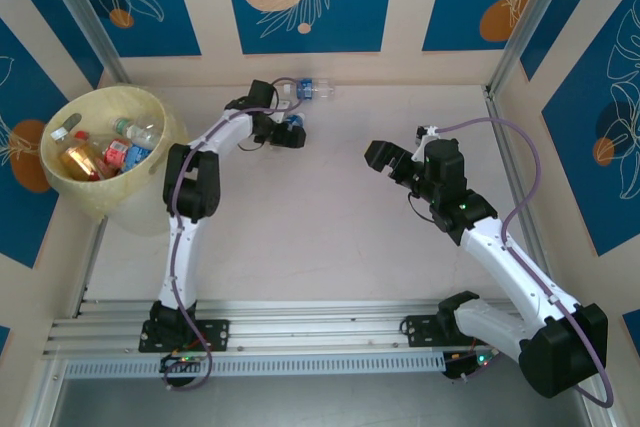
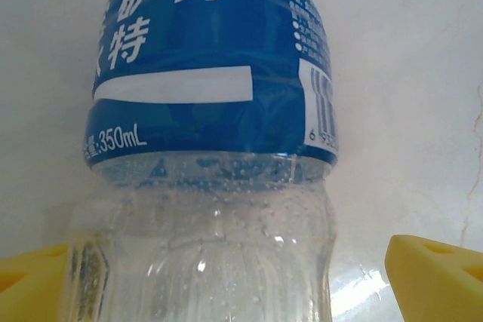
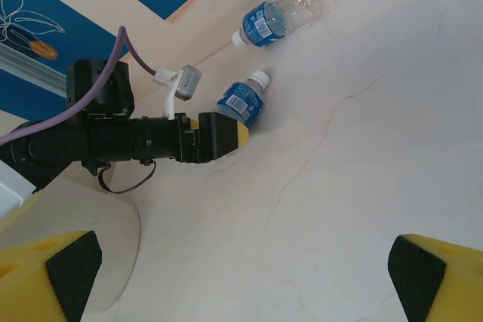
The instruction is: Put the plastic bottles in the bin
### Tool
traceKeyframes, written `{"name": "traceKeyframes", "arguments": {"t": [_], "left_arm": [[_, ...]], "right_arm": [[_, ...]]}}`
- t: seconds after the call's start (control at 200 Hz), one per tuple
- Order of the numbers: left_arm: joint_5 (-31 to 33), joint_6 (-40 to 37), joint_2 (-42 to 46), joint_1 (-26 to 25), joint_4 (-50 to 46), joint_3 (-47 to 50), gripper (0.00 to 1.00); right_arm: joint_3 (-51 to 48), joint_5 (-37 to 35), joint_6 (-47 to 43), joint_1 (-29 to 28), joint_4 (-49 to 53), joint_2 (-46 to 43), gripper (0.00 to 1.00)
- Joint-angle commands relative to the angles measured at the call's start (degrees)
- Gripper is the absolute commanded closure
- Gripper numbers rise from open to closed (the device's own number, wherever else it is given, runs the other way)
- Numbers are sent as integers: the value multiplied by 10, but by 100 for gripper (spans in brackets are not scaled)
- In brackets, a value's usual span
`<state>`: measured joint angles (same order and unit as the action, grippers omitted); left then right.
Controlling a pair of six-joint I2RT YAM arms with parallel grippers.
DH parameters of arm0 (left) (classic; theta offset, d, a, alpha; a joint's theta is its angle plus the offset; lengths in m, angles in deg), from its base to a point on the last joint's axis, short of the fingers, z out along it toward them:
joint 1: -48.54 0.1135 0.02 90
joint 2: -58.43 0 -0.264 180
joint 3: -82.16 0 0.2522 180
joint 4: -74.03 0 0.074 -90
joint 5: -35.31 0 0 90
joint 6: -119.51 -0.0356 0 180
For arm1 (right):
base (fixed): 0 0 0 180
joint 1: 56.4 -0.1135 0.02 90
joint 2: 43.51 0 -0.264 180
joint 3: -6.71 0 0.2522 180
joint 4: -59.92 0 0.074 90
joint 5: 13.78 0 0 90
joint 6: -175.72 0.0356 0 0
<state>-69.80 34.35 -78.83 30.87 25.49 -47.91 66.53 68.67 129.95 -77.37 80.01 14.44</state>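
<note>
Left pincer [image 2: 234, 284] first: the jaws stand wide with the blue-label bottle [image 2: 211, 111] sitting right between them. In the left wrist view the right yellow fingertip [image 2: 434, 277] is apart from the plastic. The other one is tucked against or behind the bottle's clear lower half (can't tell if it's actually touching). So it's straddling the bottle, not clamped on it.

The relation that matters is that the bottle lies on its side on the counter [image 1: 330, 237], with its long axis running straight out from the pincer. The clear end is nearest and the label and cap point away. That puts the jaws across its width — which I'd say is how you want them for a squeeze.

A second bottle [image 1: 312, 89], also blue-labelled, lies on its side just beyond, close to the far wall. The left arm is nearer to it too.

The bin [image 1: 110, 202] is off to the left of that arm in the top view, with several bottles [image 1: 100, 152] already inside it. My guess is the carry would be a swing back left over the rim.

The right pincer [image 1: 388, 162] hangs over mid-counter with its jaws fully apart and nothing in them — well away from both bottles.
</note>
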Motion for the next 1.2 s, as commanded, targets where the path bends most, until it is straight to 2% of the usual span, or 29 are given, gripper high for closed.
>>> {"name": "traceKeyframes", "arguments": {"t": [0.0,0.255,0.615,0.835,1.195], "left_arm": [[-11,12,-11,4,16,-14,11],[2,9,32,4,61,48,31],[-5,18,108,3,112,139,51],[-40,36,242,-8,169,246,53],[-56,100,461,-10,252,373,55]], "right_arm": [[0,-7,-6,3,2,-8,0],[-1,-13,-7,4,-1,-3,0],[3,-8,-6,4,-10,12,0],[0,7,-16,4,-38,18,0],[-8,157,-82,-14,-162,49,0]]}}
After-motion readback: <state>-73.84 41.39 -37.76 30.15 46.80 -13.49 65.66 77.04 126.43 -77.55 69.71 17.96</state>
